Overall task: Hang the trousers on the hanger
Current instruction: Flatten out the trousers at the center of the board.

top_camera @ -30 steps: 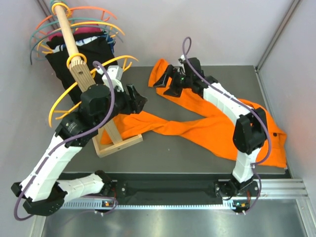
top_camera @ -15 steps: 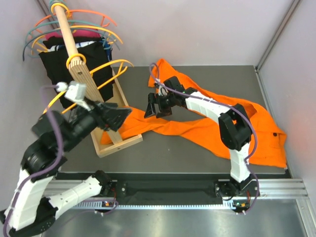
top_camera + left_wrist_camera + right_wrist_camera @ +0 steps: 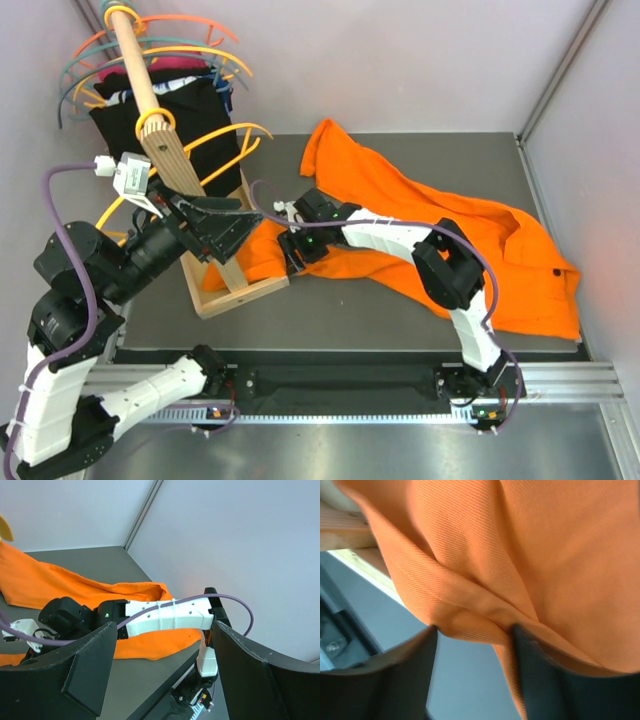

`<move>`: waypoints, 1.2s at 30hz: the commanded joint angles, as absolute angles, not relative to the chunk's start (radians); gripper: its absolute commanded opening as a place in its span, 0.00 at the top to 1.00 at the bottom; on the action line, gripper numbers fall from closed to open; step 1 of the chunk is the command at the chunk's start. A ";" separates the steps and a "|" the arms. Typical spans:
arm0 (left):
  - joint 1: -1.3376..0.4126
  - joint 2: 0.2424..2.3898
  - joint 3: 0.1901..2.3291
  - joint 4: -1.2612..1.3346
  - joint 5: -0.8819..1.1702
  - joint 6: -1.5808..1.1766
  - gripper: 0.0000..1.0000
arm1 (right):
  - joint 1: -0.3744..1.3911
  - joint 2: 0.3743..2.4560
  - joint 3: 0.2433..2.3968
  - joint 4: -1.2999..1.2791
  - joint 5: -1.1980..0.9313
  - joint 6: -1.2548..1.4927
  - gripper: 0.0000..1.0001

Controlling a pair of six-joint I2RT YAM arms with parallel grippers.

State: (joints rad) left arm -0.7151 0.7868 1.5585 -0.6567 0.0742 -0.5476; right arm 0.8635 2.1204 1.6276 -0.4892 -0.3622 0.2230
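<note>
The trousers (image 3: pixel 400 190) sprawl across the worktop (image 3: pixel 330 310). Their long axis runs from the wooden rack (image 3: pixel 235 285) to the near right corner, with one leg kinked toward the far edge. The right gripper (image 3: pixel 297 248) straddles a fold at their left end, likely to lift it, though I cannot tell if it pinches. The left gripper (image 3: pixel 243 226) hovers raised, jaws wide and empty, just below the hanger (image 3: pixel 228 128) — probably to fetch it.

Robot test cell in a lab, plain pale walls (image 3: pixel 400 60) framed by bare metal posts (image 3: pixel 560 75), grey table (image 3: pixel 340 310), two cabled robot arms (image 3: pixel 385 232) bolted along an aluminium rail (image 3: pixel 570 385), wooden clothes rack (image 3: pixel 140 85) hung with plastic hangers (image 3: pixel 192 48).
</note>
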 commanded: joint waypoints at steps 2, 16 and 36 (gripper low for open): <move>-0.715 0.807 1.612 -0.607 0.084 -0.558 0.19 | 0.888 2.045 1.605 -0.419 -0.190 0.215 0.53; -0.715 0.848 1.672 -0.612 0.037 -0.542 0.20 | 0.864 1.895 1.562 -0.379 -0.374 0.347 1.00; -0.713 0.983 1.791 -0.682 0.037 -0.512 0.28 | 0.318 1.973 1.563 -0.182 -0.842 0.927 1.00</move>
State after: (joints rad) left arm -0.7151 0.9234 1.7378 -0.6621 0.0261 -0.5121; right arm 0.4549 1.7466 1.4841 -0.1543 -0.8024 0.9520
